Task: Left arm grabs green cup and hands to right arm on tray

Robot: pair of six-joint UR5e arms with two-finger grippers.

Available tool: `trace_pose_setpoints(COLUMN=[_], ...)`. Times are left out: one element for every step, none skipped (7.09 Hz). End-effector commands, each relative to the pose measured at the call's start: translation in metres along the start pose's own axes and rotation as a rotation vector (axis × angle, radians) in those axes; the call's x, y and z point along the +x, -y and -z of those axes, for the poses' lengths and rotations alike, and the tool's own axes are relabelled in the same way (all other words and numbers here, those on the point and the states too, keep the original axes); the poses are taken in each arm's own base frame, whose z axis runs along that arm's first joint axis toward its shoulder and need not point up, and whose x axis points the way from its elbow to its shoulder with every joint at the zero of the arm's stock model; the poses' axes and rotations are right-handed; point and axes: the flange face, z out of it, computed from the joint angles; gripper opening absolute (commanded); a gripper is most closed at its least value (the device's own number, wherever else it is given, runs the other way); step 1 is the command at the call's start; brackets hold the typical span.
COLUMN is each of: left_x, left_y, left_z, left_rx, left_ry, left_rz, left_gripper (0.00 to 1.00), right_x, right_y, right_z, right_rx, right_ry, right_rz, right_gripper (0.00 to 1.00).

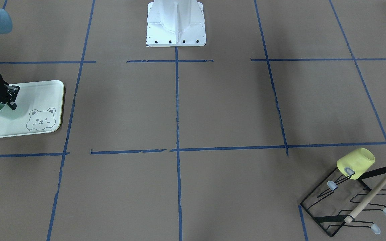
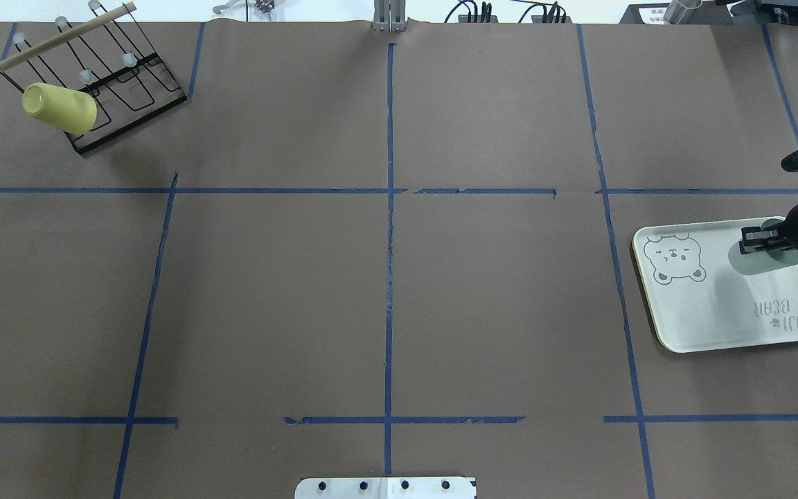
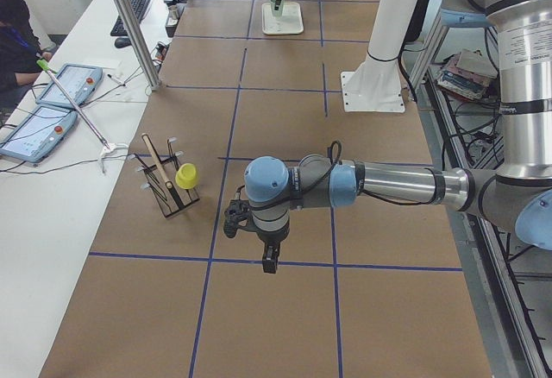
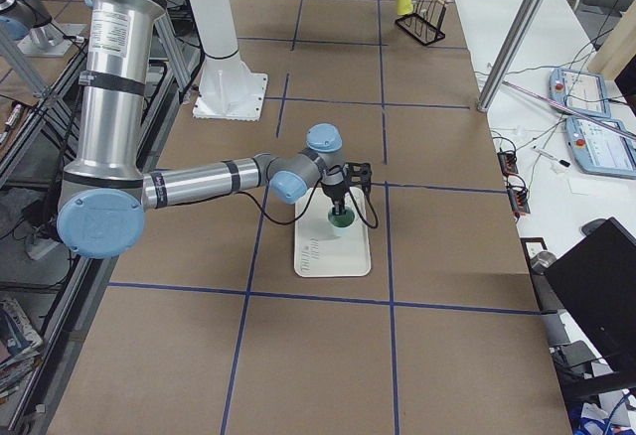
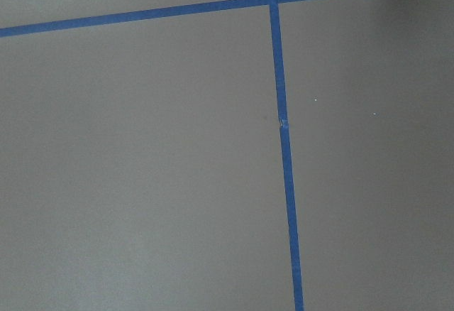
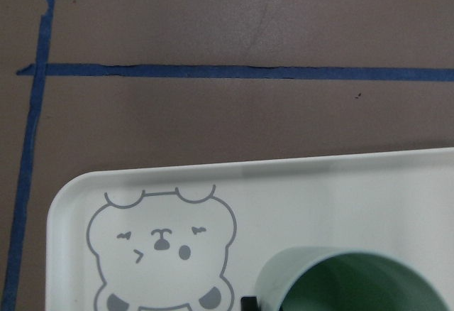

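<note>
The green cup [image 1: 5,113] stands upright on the tray [image 1: 42,95] at the far right of the overhead view, beside the bear drawing. My right gripper [image 1: 12,98] reaches down onto it and is shut on the cup's rim wall. The overhead view shows the same gripper [image 2: 754,242], cup [image 2: 752,263] and tray [image 2: 717,312]. The right wrist view shows the cup's open mouth [image 6: 355,282] on the tray [image 6: 284,190]. My left gripper [image 3: 270,261] points down over bare table, far from the cup; I cannot tell if it is open or shut.
A black wire rack [image 2: 129,83] with a yellow-green cup [image 2: 59,107] hung on it stands at the far left corner. The white robot base [image 1: 176,23] is at mid table edge. Blue tape lines cross the brown table.
</note>
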Motion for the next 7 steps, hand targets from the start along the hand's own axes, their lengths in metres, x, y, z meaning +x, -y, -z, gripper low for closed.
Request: trace_pose_setpoints(left_x=[0.0, 0.001, 0.002, 0.002, 0.002, 0.003, 0.004], left_y=[0.001, 0.002, 0.004, 0.004, 0.005, 0.005, 0.005], left_z=[0.001, 0.001, 0.003, 0.003, 0.003, 0.004, 0.005], left_rx=[0.002, 0.003, 0.006, 0.006, 0.007, 0.009, 0.011], left_ry=[0.0, 0.0, 0.001, 0.001, 0.003, 0.003, 0.005], left_rz=[0.0, -0.001, -0.004, -0.004, -0.005, -0.007, -0.009], left_gripper=[1.0, 1.0, 1.0, 1.0, 1.0, 1.0, 1.0], right_x=[-0.001, -0.005, -0.007, -0.005, 0.013, 0.042, 0.078], right_y=[-0.005, -0.007, -0.007, -0.001, 0.016, 0.031, 0.037], right_z=[-0.008, -0.011, -0.004, 0.012, 0.047, 0.095, 0.136], right_rx=[0.013, 0.013, 0.01, -0.016, -0.037, -0.076, -0.106], right_ry=[-0.032, -0.038, -0.021, 0.005, 0.009, -0.011, -0.02], right_rz=[0.017, 0.029, 0.034, 0.042, 0.085, 0.144, 0.204], right_gripper=[0.99, 1.0, 1.0, 1.0, 1.0, 1.0, 1.0])
